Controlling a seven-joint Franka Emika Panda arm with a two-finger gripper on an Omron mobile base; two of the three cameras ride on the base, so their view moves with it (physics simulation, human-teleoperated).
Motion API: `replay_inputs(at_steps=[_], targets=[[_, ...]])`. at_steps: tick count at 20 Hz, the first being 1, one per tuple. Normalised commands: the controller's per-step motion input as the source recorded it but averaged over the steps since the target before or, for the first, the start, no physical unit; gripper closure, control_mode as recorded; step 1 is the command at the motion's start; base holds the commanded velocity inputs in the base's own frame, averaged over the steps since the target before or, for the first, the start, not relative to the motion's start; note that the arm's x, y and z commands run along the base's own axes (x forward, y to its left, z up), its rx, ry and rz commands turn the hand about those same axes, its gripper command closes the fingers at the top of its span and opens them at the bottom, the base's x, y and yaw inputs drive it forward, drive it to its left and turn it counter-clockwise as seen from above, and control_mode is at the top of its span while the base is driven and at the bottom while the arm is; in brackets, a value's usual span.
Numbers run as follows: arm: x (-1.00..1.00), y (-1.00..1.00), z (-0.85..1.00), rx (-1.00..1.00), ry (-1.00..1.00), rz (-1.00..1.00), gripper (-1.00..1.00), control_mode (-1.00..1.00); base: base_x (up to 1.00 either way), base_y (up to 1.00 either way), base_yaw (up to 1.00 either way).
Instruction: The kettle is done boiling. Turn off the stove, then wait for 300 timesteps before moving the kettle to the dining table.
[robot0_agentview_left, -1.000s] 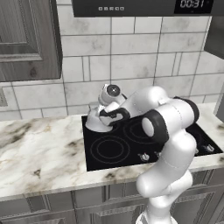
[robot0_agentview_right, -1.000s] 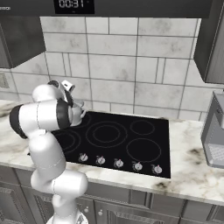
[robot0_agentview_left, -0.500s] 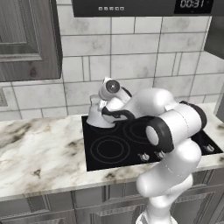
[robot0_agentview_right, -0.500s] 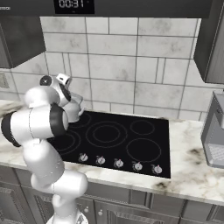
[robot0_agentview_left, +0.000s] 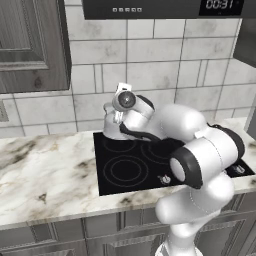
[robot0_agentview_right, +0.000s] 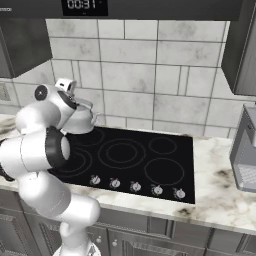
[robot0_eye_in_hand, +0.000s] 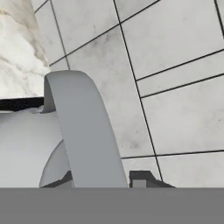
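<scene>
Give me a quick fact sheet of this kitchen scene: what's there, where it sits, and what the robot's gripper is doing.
Setting: kitchen counter of white marble, tiled wall behind
Stove: flat black glass cooktop, silver knobs along its front edge
Kettle: silver-grey, at the stove's back left corner
Kettle handle: grey band, running between the gripper's fingertips in the hand view
Gripper: closed on the kettle's handle
Arm: reaches from the front across the stove to the kettle
Overhead: dark appliance with a clock display
</scene>
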Motion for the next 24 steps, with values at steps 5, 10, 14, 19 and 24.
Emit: replay_inputs(at_steps=[5,10,14,19,24], targets=[[-0.24,0.0,0.44,-0.09,-0.08,-0.02,1.0,-1.0,0.0,0.0,0.0],[-0.17,-0.08,0.45,-0.06,-0.02,-0.03,1.0,-1.0,0.0,0.0,0.0],[-0.17,-0.19,0.34,-0.04,0.0,-0.05,1.0,-1.0,0.0,0.0,0.0],[-0.2,-0.25,0.31,-0.03,0.0,-0.09,1.0,-1.0,0.0,0.0,0.0],[-0.27,-0.26,0.29,-0.03,0.0,-0.11,1.0,-1.0,0.0,0.0,0.0]])
